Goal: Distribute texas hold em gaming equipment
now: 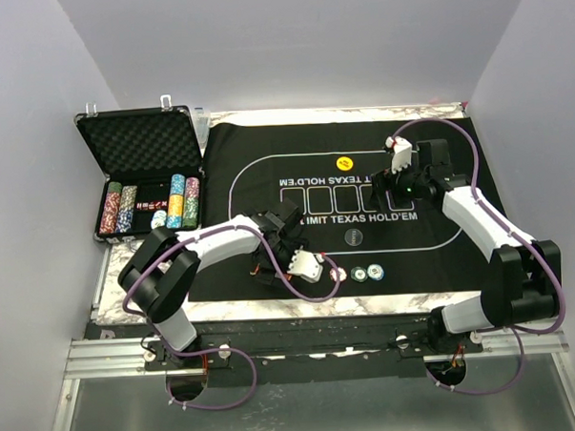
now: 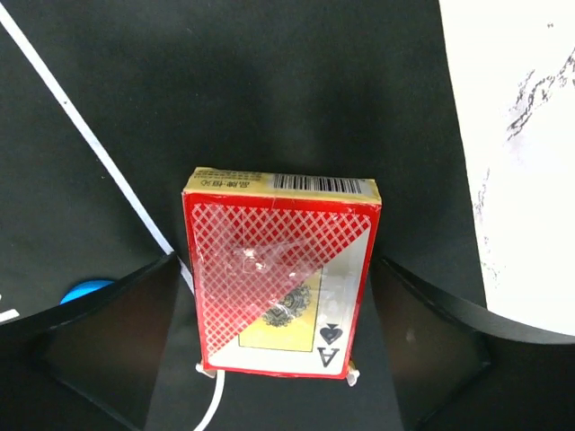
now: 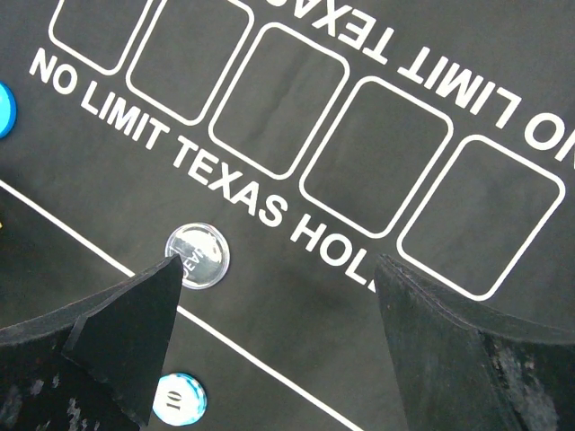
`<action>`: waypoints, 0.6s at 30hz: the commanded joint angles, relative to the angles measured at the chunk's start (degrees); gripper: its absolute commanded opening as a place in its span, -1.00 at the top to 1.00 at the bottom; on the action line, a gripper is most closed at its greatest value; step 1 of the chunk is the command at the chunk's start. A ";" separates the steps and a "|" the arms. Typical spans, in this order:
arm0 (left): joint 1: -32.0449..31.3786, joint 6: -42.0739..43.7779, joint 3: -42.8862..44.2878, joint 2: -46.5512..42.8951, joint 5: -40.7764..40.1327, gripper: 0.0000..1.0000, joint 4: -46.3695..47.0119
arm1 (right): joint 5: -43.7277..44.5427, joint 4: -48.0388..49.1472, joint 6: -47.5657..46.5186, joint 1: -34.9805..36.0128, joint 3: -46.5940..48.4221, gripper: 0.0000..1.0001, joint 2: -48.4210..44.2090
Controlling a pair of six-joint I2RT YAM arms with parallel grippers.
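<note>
Card box [image 2: 280, 278] sits between the left gripper's [image 2: 274, 265] wide-set fingers [image 2: 117, 341], contact unclear.

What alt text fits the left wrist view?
A red card box showing an ace of spades appears tilted against a backdrop of black felt mat between the spread fingers of the left pincer, contact unclear. A blue disc peeks in at lower left; white marbled tabletop shows at upper right.

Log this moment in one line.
left tool astride red card box, contact unclear | right tool open, empty, above black felt mat
</note>
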 commanded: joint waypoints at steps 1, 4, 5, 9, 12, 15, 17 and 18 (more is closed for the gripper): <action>-1.18 -0.36 -2.51 0.07 -4.60 -0.58 1.58 | -0.58 0.82 0.49 -0.33 -0.64 -0.82 -1.29; -1.37 -0.14 -5.41 -3.41 -5.61 -0.33 1.38 | -0.58 0.82 0.41 -0.34 -0.52 -0.82 -1.28; -1.41 -0.20 -6.25 -4.94 -5.61 -0.25 1.12 | -0.60 0.82 0.42 -0.33 -0.57 -0.82 -1.23; -1.03 -0.41 -9.86 -11.64 -7.03 0.11 -0.91 | -0.69 0.83 0.41 -0.37 -0.61 -0.82 -1.19; 0.70 -0.35 -12.19 -15.25 -8.29 0.28 -3.50 | -0.97 0.74 0.44 -0.40 -0.63 -0.82 -1.03; 4.80 0.58 -14.15 -18.82 -8.45 0.30 -6.27 | -1.11 0.64 0.32 -0.42 -0.64 -0.81 -1.01; 9.65 2.33 -15.46 -21.24 -8.43 0.30 -7.65 | -1.17 0.60 0.24 -0.40 -0.67 -0.81 -1.01; 12.02 3.63 -16.18 -22.52 -8.60 0.30 -8.12 | -1.20 0.47 0.19 -0.42 -0.67 -0.81 -0.93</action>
